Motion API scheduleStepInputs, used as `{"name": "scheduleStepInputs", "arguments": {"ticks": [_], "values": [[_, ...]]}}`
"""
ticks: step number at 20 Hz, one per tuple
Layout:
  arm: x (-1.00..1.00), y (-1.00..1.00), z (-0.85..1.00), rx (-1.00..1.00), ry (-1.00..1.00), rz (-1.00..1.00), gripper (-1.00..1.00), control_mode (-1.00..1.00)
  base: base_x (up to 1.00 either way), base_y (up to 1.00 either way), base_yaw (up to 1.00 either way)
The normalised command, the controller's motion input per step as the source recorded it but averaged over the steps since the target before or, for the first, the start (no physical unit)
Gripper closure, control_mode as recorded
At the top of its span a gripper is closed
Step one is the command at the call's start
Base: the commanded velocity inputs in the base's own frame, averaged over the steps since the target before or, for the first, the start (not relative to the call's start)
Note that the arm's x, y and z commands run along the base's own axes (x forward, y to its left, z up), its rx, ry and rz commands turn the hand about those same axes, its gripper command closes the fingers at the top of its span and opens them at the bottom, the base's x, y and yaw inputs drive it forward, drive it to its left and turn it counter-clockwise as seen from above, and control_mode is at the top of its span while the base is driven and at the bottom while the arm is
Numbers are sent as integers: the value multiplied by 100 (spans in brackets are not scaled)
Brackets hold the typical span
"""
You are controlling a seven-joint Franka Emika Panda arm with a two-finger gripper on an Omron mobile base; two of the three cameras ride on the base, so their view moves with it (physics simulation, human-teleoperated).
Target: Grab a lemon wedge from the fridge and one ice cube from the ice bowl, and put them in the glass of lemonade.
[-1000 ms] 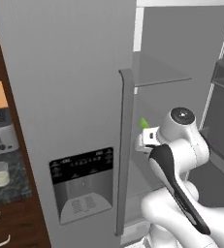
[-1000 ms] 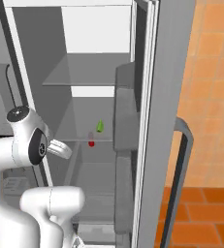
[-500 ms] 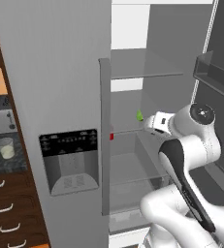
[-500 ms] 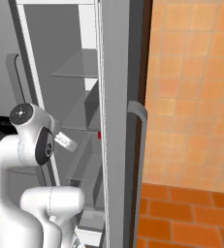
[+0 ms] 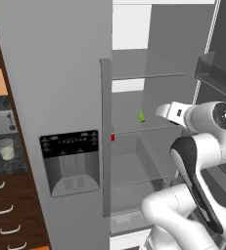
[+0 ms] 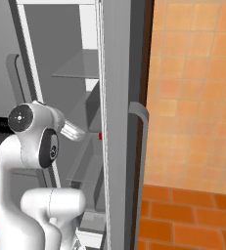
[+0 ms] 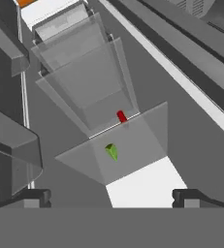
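One lemon wedge [image 7: 112, 151], tiny and bright lime-green, lies on a glass shelf [image 7: 145, 138] inside the open fridge [image 5: 60, 73], one small red item [image 7: 121, 116] near it. Gripper [image 7: 111, 196] fingers spread wide, holding nothing, aimed at the wedge.

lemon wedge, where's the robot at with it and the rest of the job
Done: the fridge has one door open. In hand: the open, empty gripper points at the lemon wedge lying on a glass shelf near a small red item. Left: grasp the wedge, fetch an ice cube, put both in the glass of lemonade.
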Motion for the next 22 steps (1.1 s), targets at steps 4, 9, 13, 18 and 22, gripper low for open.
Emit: {"name": "scheduleStepInputs", "arguments": {"ticks": [4,9,13,18,22], "values": [[0,0,26,-11,-8,0,-100,-100,0,0,0],[8,0,4,-1,15,3,-100,-100,0,0,0],[12,0,0,0,10,1,-100,-100,0,0,0],[19,0,0,0,13,0,-100,-100,0,0,0],[32,0,-31,0,10,1,-100,-100,0,0,0]]}}
